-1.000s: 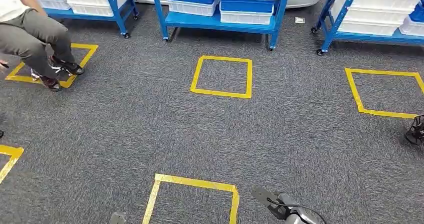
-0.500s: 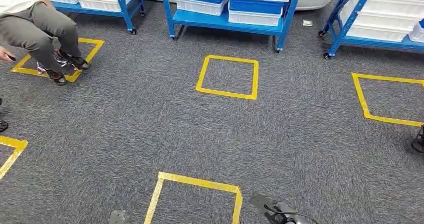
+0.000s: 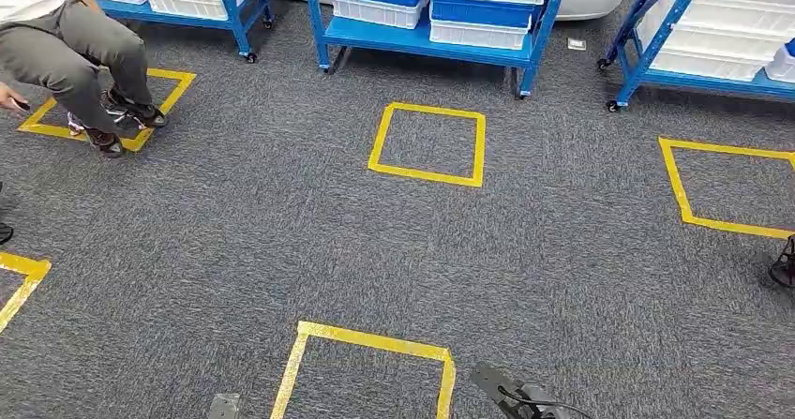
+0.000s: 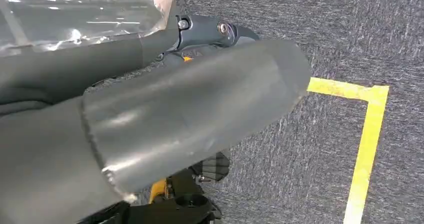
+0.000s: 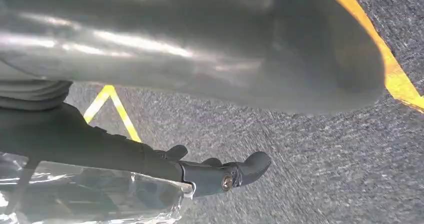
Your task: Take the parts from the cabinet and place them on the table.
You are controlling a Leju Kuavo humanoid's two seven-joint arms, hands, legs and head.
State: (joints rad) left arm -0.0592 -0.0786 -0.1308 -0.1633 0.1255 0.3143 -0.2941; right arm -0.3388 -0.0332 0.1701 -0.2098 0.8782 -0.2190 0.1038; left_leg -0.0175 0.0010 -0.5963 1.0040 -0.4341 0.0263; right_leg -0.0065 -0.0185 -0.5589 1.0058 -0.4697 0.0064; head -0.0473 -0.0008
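Lately the whole scene is being shifted rather than any one thing in it: against a second ago, the blue metal shelving racks (image 3: 422,37) loaded with white and blue plastic bins, the yellow tape square (image 3: 427,173) on the grey carpet (image 3: 281,231) and the seated person (image 3: 75,53) are all being seen a little further right. Against half a second ago they are hardly being displaced at all, so a turn of the robot is judged to be settling. A crinkled clear plastic wrap (image 4: 75,13) is being worn behind the dark fingers (image 4: 205,31) of the left hand (image 4: 165,114). A second clear plastic wrap (image 5: 90,199) is likewise being worn behind the dark fingers (image 5: 220,176) of the right hand (image 5: 200,58). Both hands are being kept open and empty. Both hands are being kept low over the carpet, beside yellow tape lines. For the task, the parts are judged to be not yet taken, and a worktop is yet to be reached.
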